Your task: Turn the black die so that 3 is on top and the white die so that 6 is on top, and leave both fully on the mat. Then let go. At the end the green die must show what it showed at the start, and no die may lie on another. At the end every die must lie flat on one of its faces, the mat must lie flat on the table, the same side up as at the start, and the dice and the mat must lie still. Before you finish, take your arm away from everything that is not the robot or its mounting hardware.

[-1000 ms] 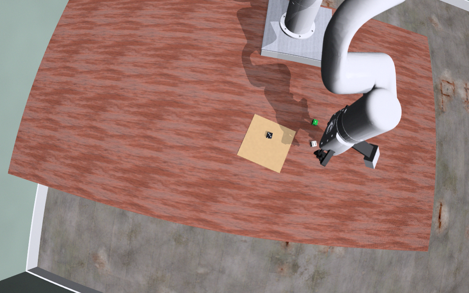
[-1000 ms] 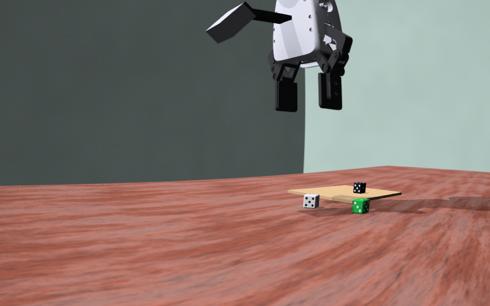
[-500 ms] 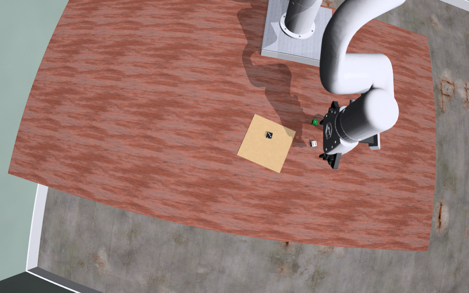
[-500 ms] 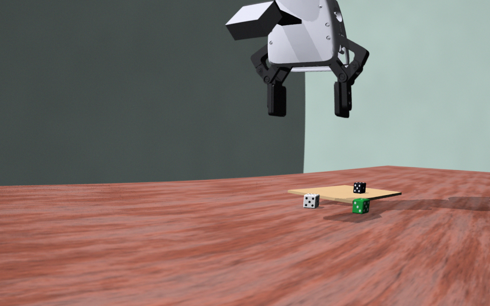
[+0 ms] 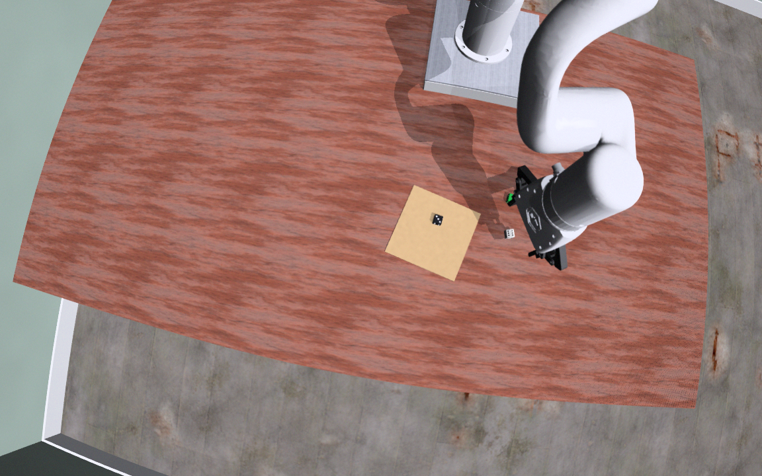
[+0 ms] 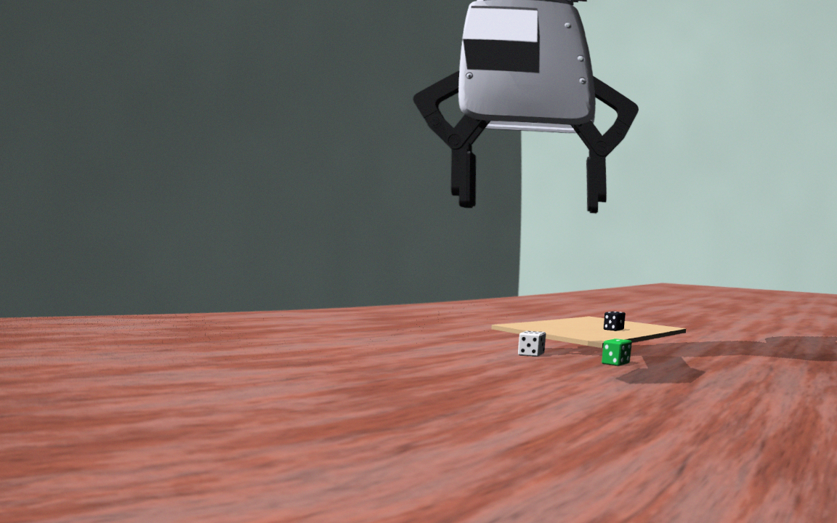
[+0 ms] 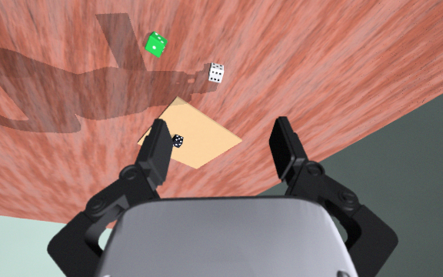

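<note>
The black die (image 5: 437,219) lies flat on the tan mat (image 5: 432,231), near its far half; it also shows in the side view (image 6: 614,319) and in the wrist view (image 7: 178,141). The white die (image 5: 508,233) lies on the bare table just off the mat's right corner, seen also in the side view (image 6: 531,343) and the wrist view (image 7: 216,72). The green die (image 5: 510,198) lies on the table beside it, half hidden by my wrist; it is clear in the side view (image 6: 616,351). My gripper (image 6: 529,188) hangs open and empty high above the dice.
The arm's grey base plate (image 5: 478,59) stands at the table's far edge. The arm's shadow falls across the table between the base and the mat's corner.
</note>
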Robot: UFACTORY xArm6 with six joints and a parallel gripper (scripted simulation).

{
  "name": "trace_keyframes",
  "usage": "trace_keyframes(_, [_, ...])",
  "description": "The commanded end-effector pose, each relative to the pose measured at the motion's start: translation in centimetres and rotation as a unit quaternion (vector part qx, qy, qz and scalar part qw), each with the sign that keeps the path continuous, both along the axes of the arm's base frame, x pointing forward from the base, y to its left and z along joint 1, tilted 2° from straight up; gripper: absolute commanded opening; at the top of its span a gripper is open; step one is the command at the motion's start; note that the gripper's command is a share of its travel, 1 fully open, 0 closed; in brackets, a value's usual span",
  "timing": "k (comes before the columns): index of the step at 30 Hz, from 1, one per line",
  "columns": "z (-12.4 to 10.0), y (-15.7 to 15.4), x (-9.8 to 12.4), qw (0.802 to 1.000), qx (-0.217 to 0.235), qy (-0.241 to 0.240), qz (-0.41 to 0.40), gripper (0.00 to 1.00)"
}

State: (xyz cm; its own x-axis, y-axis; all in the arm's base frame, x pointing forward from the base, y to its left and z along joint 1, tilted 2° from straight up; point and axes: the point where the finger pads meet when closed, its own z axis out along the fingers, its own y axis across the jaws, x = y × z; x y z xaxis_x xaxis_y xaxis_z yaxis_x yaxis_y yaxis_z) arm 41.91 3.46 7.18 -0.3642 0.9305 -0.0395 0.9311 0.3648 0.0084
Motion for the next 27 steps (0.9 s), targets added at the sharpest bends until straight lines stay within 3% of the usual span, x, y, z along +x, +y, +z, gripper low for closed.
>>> trace_keyframes(1, [-0.1, 0.0, 0.0, 0.996, 0.006, 0.001, 0.087, 1.00])
trace_keyframes(6, [-0.4, 0.0, -0.1, 0.987, 0.004, 0.003, 0.163, 1.00])
trace_keyframes(9, [-0.4, 0.0, -0.1, 0.986, 0.004, 0.004, 0.169, 1.00])
trace_keyframes(11, [-0.6, 0.0, -0.1, 0.973, 0.003, 0.005, 0.230, 1.00])
trace_keyframes(15, [-0.8, 0.0, -0.2, 0.963, 0.002, 0.006, 0.268, 1.00])
trace_keyframes(23, [-1.2, 0.0, -0.4, 0.918, -0.002, 0.009, 0.397, 1.00])
trace_keyframes(25, [-1.2, 0.0, -0.4, 0.918, -0.002, 0.009, 0.397, 1.00])
trace_keyframes(27, [-1.3, -0.1, -0.4, 0.901, -0.003, 0.010, 0.434, 1.00])
